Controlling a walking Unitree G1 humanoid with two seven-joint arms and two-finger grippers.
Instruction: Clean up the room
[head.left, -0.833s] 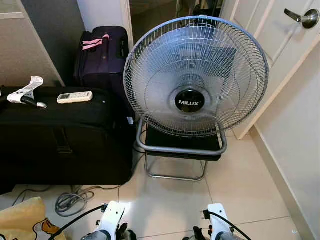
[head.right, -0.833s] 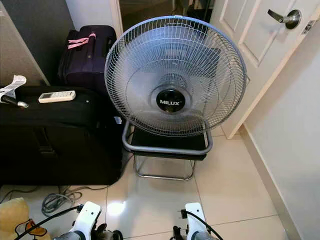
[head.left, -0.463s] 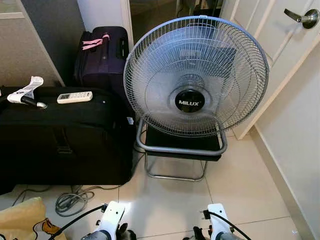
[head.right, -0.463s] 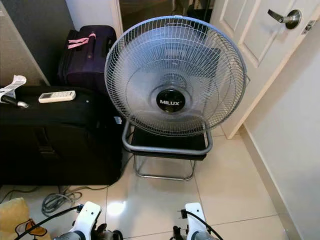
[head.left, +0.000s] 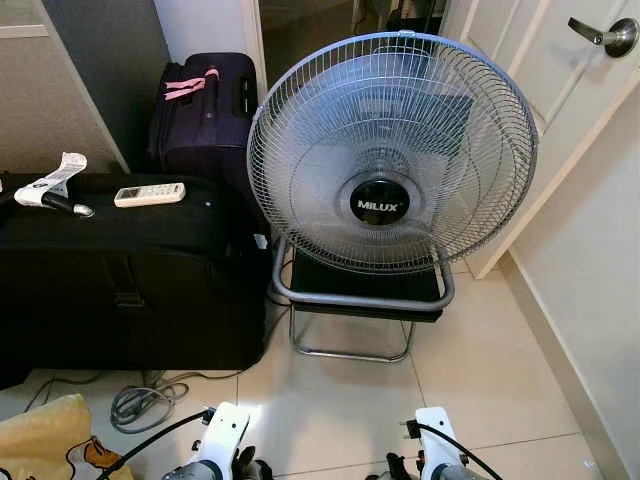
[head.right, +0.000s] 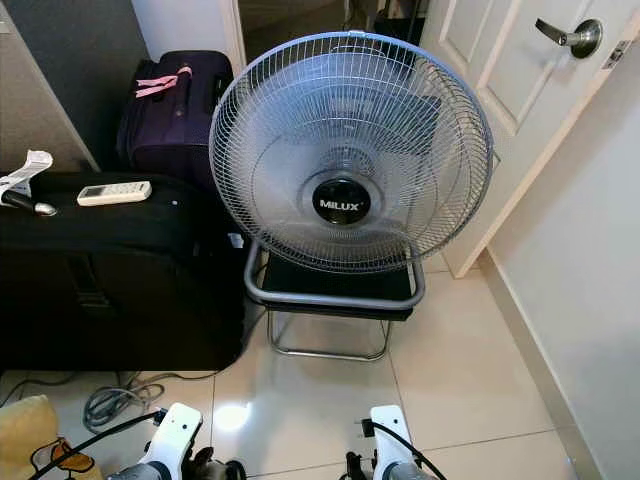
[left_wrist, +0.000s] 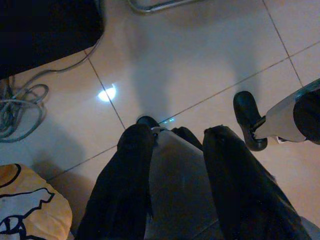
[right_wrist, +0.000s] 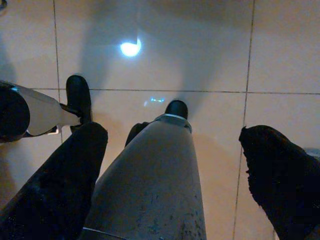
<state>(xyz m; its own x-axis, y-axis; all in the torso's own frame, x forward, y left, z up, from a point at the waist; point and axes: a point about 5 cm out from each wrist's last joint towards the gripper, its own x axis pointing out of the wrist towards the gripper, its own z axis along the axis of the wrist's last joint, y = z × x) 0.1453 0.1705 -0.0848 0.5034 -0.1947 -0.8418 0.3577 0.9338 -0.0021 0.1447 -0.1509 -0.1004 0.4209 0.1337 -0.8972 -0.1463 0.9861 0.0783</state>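
Observation:
Both arms hang low at the bottom edge of the eye views, the left arm (head.left: 222, 440) and the right arm (head.left: 436, 440) over bare floor tiles. My left gripper (left_wrist: 177, 134) is open above the tiles, nothing between its black fingers (left_wrist: 127, 180). Open too and just as empty is my right gripper (right_wrist: 172, 131). A yellow printed bag (head.left: 40, 435) lies on the floor at the near left. Beside it is a grey coiled cable (head.left: 140, 402). A white remote (head.left: 149, 194) and a white paper tag (head.left: 55, 178) rest on a black suitcase (head.left: 120, 280).
A large grey floor fan (head.left: 392, 150) on a metal stand (head.left: 355, 320) stands straight ahead. A purple suitcase (head.left: 205, 105) stands behind the black one. A white door (head.left: 545, 90) with a lever handle (head.left: 605, 35) and a wall close off the right.

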